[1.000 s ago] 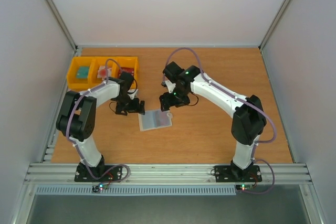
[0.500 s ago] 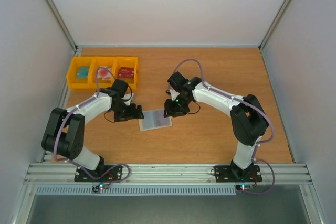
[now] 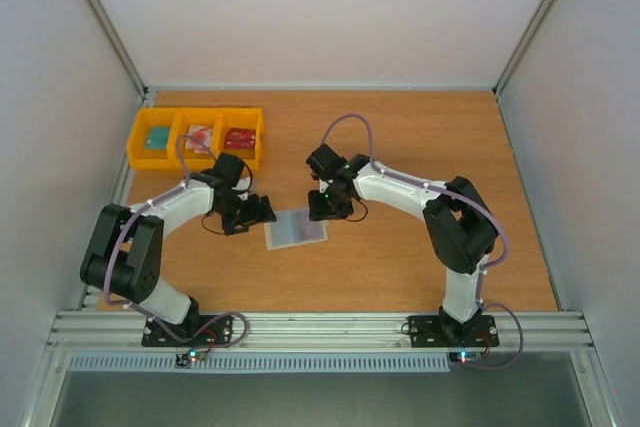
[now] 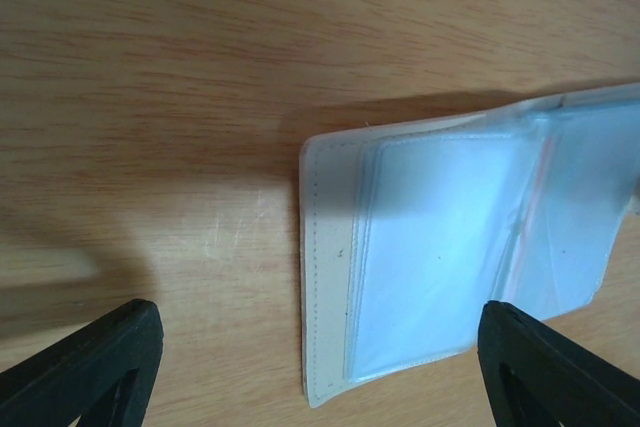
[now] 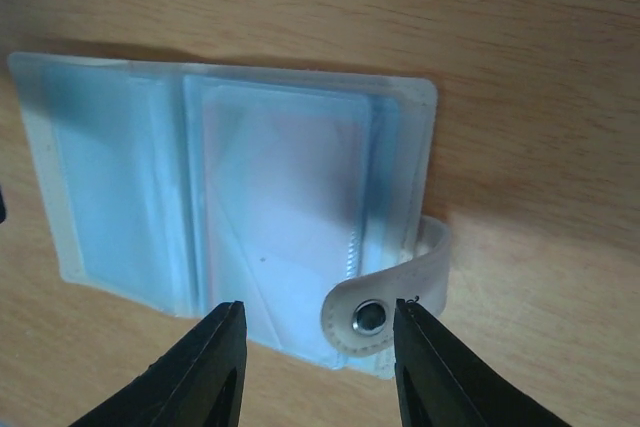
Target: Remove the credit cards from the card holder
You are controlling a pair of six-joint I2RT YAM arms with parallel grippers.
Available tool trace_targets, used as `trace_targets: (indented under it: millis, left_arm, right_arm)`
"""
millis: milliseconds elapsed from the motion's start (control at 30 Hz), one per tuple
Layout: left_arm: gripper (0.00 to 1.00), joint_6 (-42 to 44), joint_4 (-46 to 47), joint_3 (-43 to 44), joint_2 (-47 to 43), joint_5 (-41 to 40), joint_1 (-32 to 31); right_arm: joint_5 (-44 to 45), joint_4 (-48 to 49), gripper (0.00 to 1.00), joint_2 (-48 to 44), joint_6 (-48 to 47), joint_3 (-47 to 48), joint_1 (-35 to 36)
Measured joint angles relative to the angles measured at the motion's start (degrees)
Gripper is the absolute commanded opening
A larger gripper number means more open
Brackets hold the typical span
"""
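Observation:
The card holder [image 3: 296, 229] lies open and flat on the table, pale blue-grey inside with clear pockets. My left gripper [image 3: 258, 211] stands wide open at its left end, and in the left wrist view the left gripper [image 4: 320, 382] straddles the near corner of the card holder [image 4: 440, 247]. At the holder's right end is my right gripper [image 3: 325, 209]. In its wrist view the right gripper [image 5: 318, 347] is partly open, with the snap tab [image 5: 385, 309] between the tips, close to the right finger. A pale rectangle [image 5: 290, 172] shows through the right pocket; I cannot tell if it is a credit card.
Three joined yellow bins [image 3: 195, 119] stand at the back left. The middle bin holds a whitish-pink card with red marks [image 3: 200, 135]. A teal item [image 3: 157, 137] and a red item [image 3: 240, 137] lie in the outer bins. Bare wood surrounds the holder.
The right arm has come down to the holder's right end. The right jaws have narrowed a good deal; the left jaws have narrowed slightly. The holder has not moved.

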Motion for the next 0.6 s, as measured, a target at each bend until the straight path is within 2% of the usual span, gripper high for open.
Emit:
trace_targets:
  millis: [167, 300, 433, 600]
  left_arm:
    - [0.86, -2.0, 0.8, 0.1, 2.0, 0.1, 0.0]
    - [0.86, -2.8, 1.7, -0.1, 2.0, 0.2, 0.0]
    - [0.86, -3.6, 2.6, -0.2, 2.0, 0.8, 0.0]
    - [0.86, -3.9, 3.0, -0.2, 2.1, 0.9, 0.0]
  right_arm:
    - [3.2, -2.2, 0.44, 0.7, 0.2, 0.3, 1.3]
    - [8.0, -6.3, 0.52, -2.3, 0.1, 0.5, 5.7]
    - [8.2, -8.0, 0.61, -6.5, 0.2, 0.9, 8.3]
    - [7.5, -5.6, 0.66, -2.6, 1.2, 1.6, 8.1]
